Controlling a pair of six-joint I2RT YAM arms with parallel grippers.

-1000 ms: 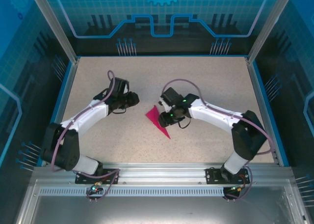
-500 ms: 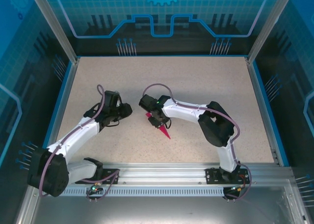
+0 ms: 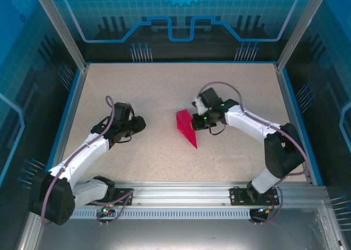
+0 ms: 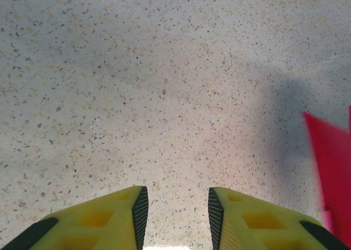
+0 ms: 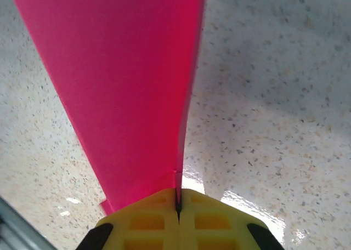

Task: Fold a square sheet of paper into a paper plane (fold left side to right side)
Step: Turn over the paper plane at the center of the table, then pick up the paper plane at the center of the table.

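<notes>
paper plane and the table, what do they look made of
The paper plane looks like thin matte magenta paper: flat, sharply creased, pinched in the right gripper. The table looks like speckled beige stone or laminate, slightly glossy where light reflects.

Bright, even light with soft shadows, slight glare.

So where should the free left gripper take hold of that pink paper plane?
Probably the narrow pointed end, approached from the left. The paper plane is thin and flat, so its edge slips between fingers, and the right gripper pinches it near the wide end. The left gripper is open.
</notes>
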